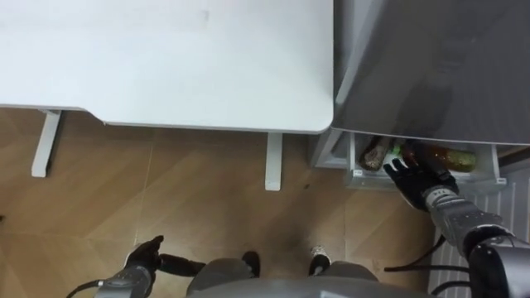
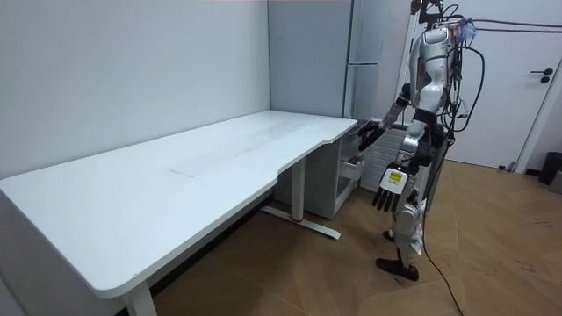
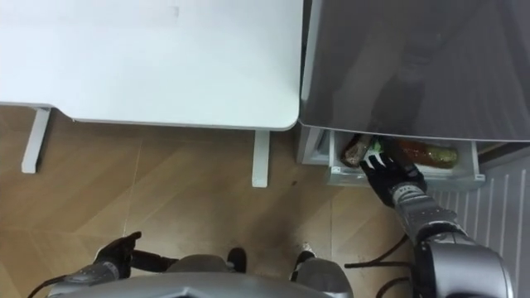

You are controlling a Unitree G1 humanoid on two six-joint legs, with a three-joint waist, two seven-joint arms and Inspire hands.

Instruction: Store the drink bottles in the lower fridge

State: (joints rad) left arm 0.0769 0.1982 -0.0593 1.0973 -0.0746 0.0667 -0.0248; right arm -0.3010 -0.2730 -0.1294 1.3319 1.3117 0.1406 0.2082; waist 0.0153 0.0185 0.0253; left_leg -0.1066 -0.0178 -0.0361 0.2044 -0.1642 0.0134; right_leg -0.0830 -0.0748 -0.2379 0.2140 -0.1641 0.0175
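Observation:
The lower fridge drawer stands pulled out under the grey fridge front. Several drinks lie inside it: a brown bottle to the right, another bottle to the left, and something green between them. My right hand reaches over the drawer's front edge with straight fingers, open and holding nothing, its fingertips at the bottles. My left hand hangs open at my side, low on the left. In the room view I stand upright facing the fridge, right hand stretched forward, left hand down.
A long white desk runs along the left, its end touching the fridge's side, with its legs on the wooden floor. A white ribbed panel stands to the right of the drawer. Open floor lies behind me.

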